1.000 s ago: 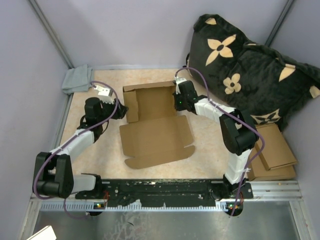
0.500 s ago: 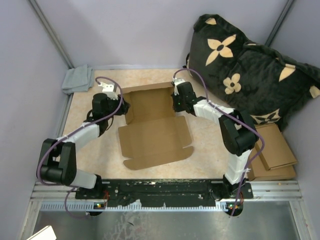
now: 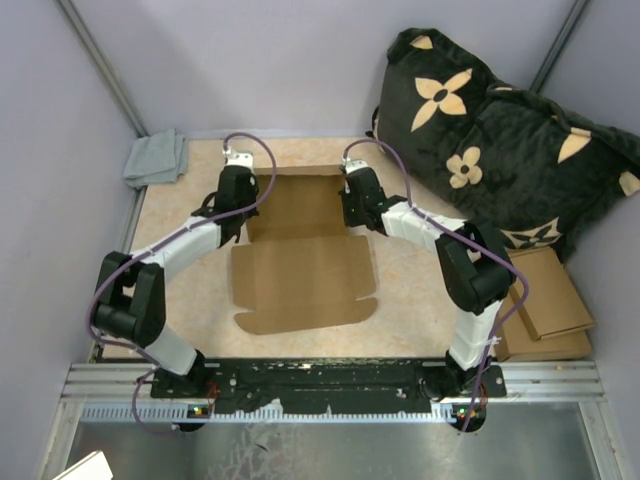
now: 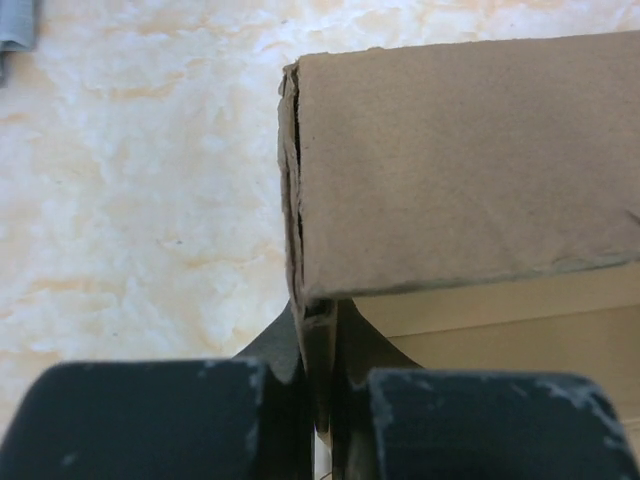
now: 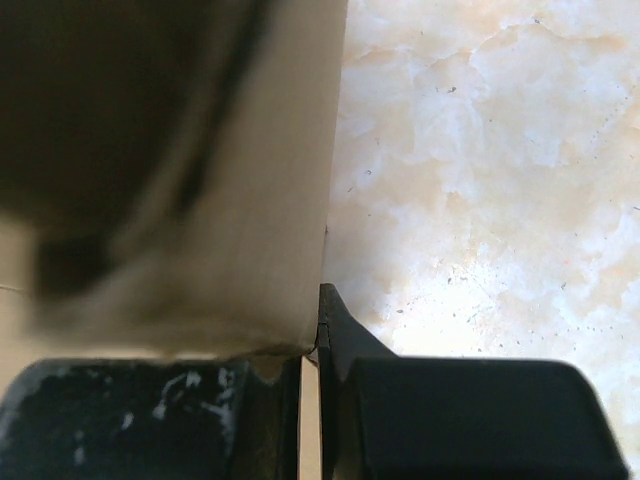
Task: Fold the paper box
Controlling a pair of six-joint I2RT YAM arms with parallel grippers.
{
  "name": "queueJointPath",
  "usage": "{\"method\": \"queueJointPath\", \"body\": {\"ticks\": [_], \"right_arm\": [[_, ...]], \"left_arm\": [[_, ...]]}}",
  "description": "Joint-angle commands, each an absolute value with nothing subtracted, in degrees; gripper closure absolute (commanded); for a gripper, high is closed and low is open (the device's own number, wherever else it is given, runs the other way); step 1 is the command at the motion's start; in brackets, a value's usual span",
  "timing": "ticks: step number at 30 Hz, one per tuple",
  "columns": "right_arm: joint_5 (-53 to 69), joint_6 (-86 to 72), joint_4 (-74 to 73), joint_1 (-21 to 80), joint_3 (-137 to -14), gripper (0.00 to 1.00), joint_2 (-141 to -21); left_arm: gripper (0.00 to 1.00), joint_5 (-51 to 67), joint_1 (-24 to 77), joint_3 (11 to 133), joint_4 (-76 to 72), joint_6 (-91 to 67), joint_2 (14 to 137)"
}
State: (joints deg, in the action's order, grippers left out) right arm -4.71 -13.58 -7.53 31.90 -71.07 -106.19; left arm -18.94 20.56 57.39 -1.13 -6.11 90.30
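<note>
clamping opposite paper box [image 3: 300, 272] walls

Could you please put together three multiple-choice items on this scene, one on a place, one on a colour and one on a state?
1. Where does the grey cloth lie?
A. at the table's far left corner
B. on the stacked cardboard
C. at the near right corner
2. What colour are the flowers on the black cushion?
A. red
B. tan
C. blue
3. How is the left gripper?
A. open above the cloth
B. shut on the paper box's side wall
C. holding the cushion
Answers: 1 A, it lies folded in that corner; 2 B, tan shapes on black; 3 B, the left wrist view shows its fingers pinching the wall's edge.
</note>
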Motion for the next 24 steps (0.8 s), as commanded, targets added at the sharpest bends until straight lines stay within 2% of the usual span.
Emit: {"method": "queueJointPath", "body": {"ticks": [1, 7, 13, 16, 18, 21, 24], "right_arm": [[-5.7, -16.5, -11.1, 33.2, -74.5, 1.00, -104.6], [-6.3, -20.2, -15.6, 33.6, -78.7, 1.00, -106.0], [-7.1, -23.3, -19.0, 33.7, -82.4, 1.00, -106.6], [-7.7, -24.2, -21.1, 33.6, -83.9, 1.00, -107.4], [-8.5, -25.0, -22.3, 33.6, -84.3, 1.00, -107.5], [-9.9, -25.8, -23.6, 33.6, -84.6, 1.00, -107.8], [-10.8, -26.3, -22.5, 33.5, -83.6, 1.00, -107.5]], "left_arm": [[1.00, -34.3, 23.9, 62.9, 9.4, -2.8, 93.2], [1.00, -46.4, 28.2, 60.1, 6.3, -0.5, 93.4], [1.00, -40.6, 28.8, 56.1, 1.5, -3.1, 88.1], [0.83, -35.3, 28.6, 54.9, 0.4, -5.6, 85.3], [0.66, -32.1, 28.6, 54.1, 0.1, -7.4, 83.7], [0.61, -28.7, 28.6, 53.5, 2.3, -10.0, 81.9], [0.59, -28.4, 28.6, 52.2, 3.9, -11.8, 80.2]]}}
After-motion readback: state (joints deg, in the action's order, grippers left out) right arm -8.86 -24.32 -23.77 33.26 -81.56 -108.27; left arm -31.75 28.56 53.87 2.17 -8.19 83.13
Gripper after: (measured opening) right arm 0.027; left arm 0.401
